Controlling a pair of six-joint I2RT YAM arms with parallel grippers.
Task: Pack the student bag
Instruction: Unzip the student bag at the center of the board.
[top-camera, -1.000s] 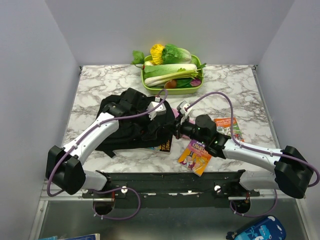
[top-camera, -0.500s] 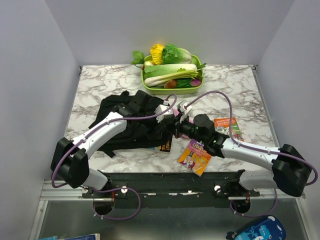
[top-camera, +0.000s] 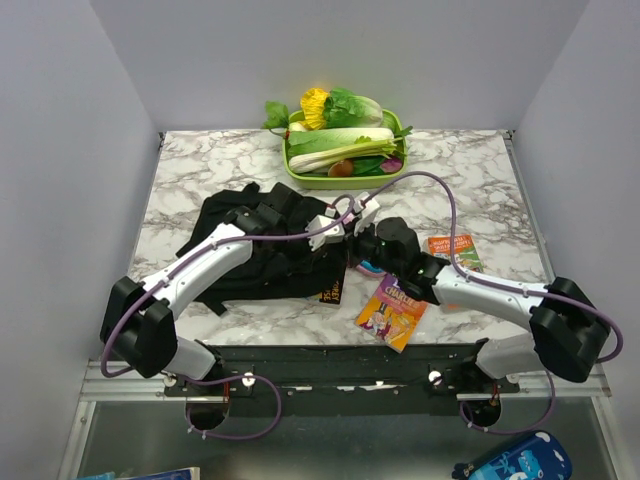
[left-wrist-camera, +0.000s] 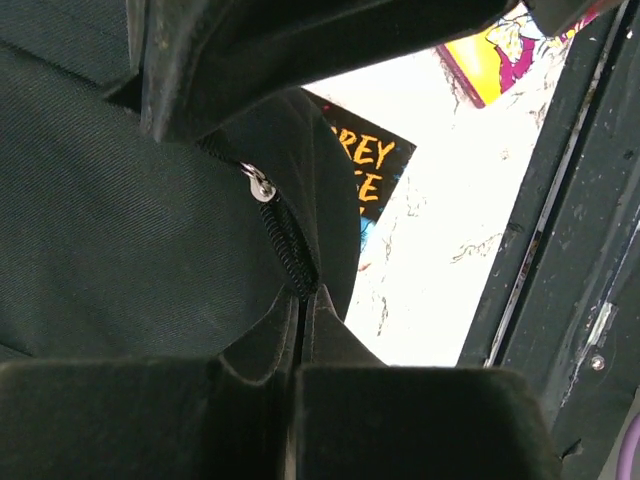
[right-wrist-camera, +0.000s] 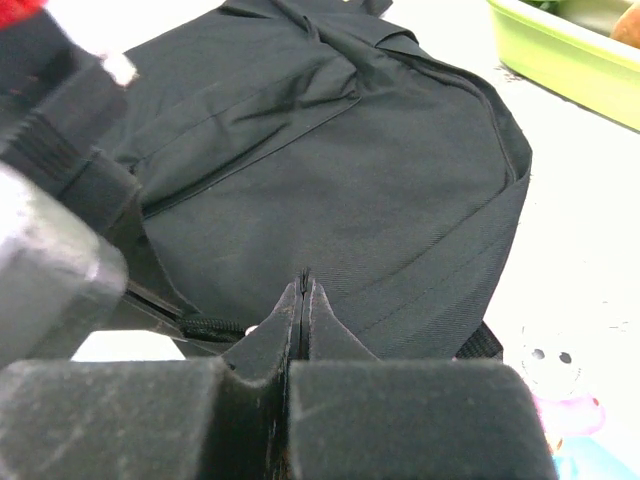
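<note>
The student bag (top-camera: 255, 245) is a soft black backpack lying flat left of the table's middle. Both grippers meet at its right edge. My left gripper (top-camera: 337, 226) is shut on the bag's zip pull tab: in the left wrist view the black tab runs down between the closed tips (left-wrist-camera: 303, 297), with a silver zip pull (left-wrist-camera: 262, 187) just above. My right gripper (top-camera: 364, 222) is shut on a thin fold of the bag's fabric (right-wrist-camera: 340, 170), a black sliver showing between its tips (right-wrist-camera: 303, 283).
A black book with orange lettering (top-camera: 333, 291) pokes out under the bag's near right corner. A colourful book (top-camera: 391, 311) and an orange-green one (top-camera: 455, 250) lie to the right. A pink item (right-wrist-camera: 560, 405) sits by the bag. A green vegetable tray (top-camera: 345, 178) stands behind.
My left gripper sank slightly at the bag's right edge and closed there. My right gripper shifted slightly left and back with the bag's edge, staying shut.
</note>
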